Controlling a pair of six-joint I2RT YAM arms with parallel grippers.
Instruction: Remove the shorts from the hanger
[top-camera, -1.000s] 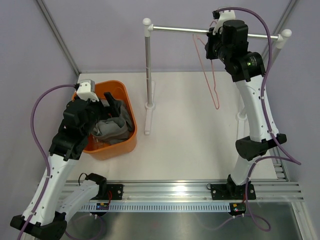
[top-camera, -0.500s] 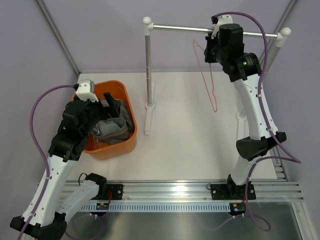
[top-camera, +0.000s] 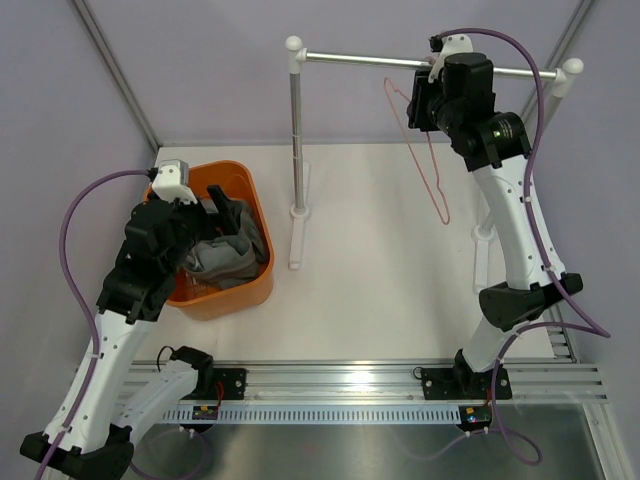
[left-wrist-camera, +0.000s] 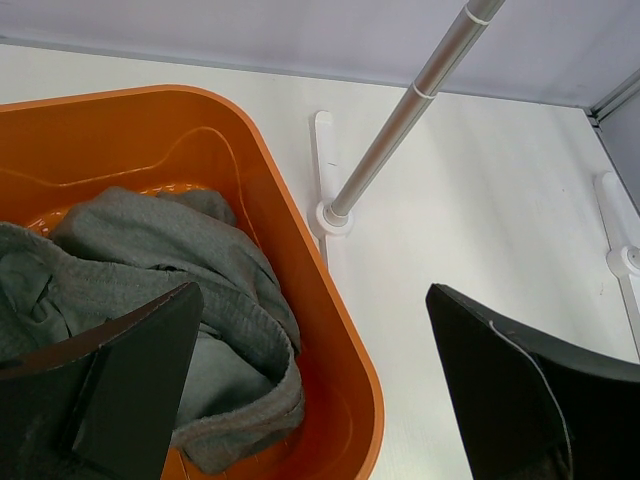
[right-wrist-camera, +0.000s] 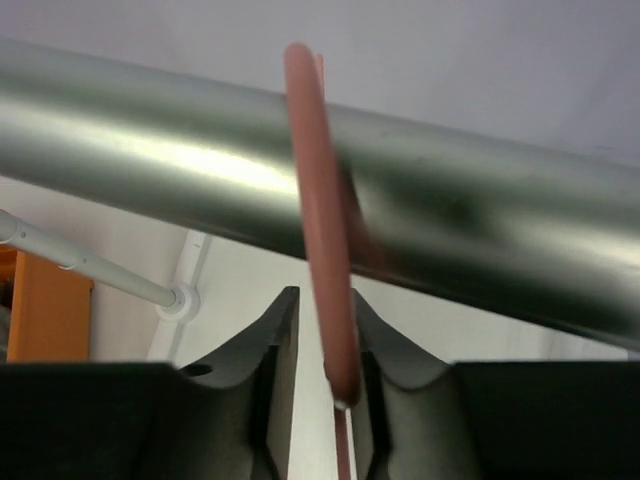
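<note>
Overhead, right pincer (right-wrist-camera: 322, 335) nips the hanger (right-wrist-camera: 318, 200); left pincer (left-wrist-camera: 315, 380) gapes.

Orange basket (top-camera: 236, 297) near silver rail (top-camera: 360, 61), on table (top-camera: 380, 285)

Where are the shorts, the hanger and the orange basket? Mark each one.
shorts (left-wrist-camera: 170, 250), left wrist view, crumpled grey cloth
hanger (right-wrist-camera: 320, 220), right wrist view, curved hook
orange basket (left-wrist-camera: 100, 140), left wrist view, back wall

Pink hanger (right-wrist-camera: 318, 200) hooked over silver rail (right-wrist-camera: 150, 150); right end effector (right-wrist-camera: 322, 335) pinching wire just below.
</note>
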